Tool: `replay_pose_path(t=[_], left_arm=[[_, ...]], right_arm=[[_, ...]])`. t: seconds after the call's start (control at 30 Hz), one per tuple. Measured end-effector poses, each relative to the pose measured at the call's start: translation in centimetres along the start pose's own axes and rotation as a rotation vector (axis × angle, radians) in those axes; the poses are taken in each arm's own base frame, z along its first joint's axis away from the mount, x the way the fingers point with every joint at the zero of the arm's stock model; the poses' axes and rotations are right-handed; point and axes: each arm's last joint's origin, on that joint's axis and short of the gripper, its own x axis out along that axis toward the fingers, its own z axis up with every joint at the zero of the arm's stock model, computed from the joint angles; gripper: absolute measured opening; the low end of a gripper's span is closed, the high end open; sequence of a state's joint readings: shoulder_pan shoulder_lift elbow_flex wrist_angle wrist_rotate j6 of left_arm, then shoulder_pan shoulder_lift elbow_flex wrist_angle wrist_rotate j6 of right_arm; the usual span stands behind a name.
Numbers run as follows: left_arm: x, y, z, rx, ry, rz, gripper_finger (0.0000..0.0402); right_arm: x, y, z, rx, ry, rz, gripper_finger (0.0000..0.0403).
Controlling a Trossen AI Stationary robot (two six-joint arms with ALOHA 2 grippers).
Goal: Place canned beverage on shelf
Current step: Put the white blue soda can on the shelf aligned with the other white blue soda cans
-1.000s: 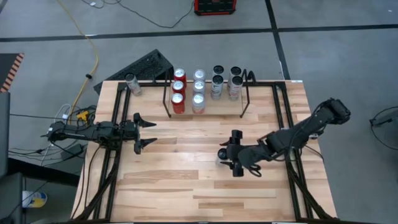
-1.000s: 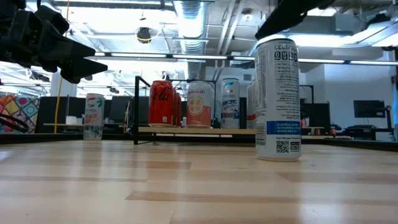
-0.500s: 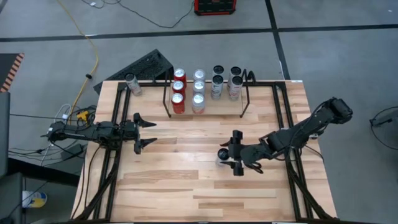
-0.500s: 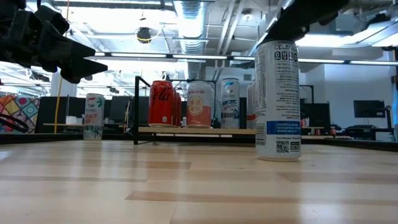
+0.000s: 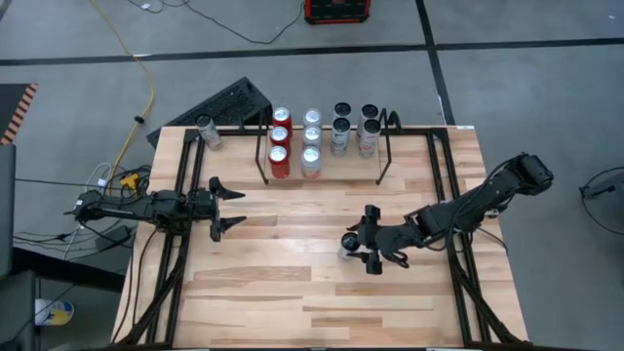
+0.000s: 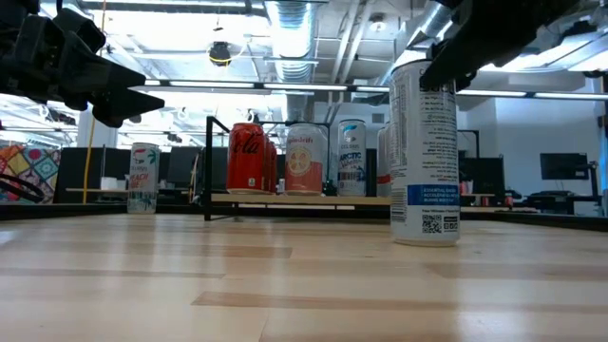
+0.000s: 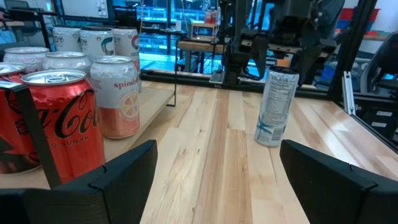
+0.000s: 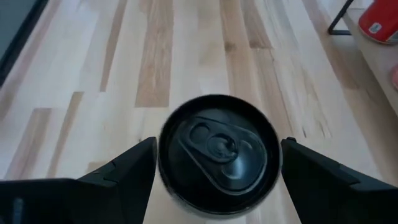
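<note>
A tall white beverage can point(image 6: 425, 152) stands upright on its base on the wooden table, right of centre point(image 5: 348, 241). My right gripper point(image 8: 217, 143) is open above it, slanting down from the table's right, one finger on either side of the dark can top point(image 8: 217, 152), and I see no touch. The shelf point(image 5: 261, 146), a black rod rack at the far edge, holds several cans in rows point(image 5: 310, 141). My left gripper point(image 5: 230, 207) waits open at the table's left, pointing level toward the can point(image 7: 277, 107).
A lone can point(image 5: 205, 132) stands outside the shelf at the far left corner. Black rails point(image 5: 444, 185) run along the table's left and right sides. The shelf's front row of red and pale cans point(image 6: 275, 157) stands behind and left of the white can.
My right gripper has come down toward the white can, staying open; in the low view its dark fingers now reach the level of the can's top. The can has not moved.
</note>
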State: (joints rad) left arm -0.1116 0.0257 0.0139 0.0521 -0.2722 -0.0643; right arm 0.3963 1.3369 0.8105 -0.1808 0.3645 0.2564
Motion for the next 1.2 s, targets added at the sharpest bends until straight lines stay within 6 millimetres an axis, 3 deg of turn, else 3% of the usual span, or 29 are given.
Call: replay_pose_path(t=[0.17,0.53,0.83,1.2], left_arm=[[0.0,0.0,0.0,0.000,0.000,0.000,0.0327],[0.0,0.0,0.0,0.000,0.000,0.000,0.0327],[0.0,0.0,0.0,0.000,0.000,0.000,0.0327],[0.0,0.0,0.0,0.000,0.000,0.000,0.0327]], right_arm=[[0.0,-0.1,0.1,0.017,-0.013,-0.024,0.0301],[-0.2,0.3,-0.1,0.152,-0.027,-0.063,0.0219],[-1.0,1.1,0.4,0.300,-0.025,-0.097,0.0218],[-3.1,1.6,1.7,0.476,-0.151,-0.357,0.0217]])
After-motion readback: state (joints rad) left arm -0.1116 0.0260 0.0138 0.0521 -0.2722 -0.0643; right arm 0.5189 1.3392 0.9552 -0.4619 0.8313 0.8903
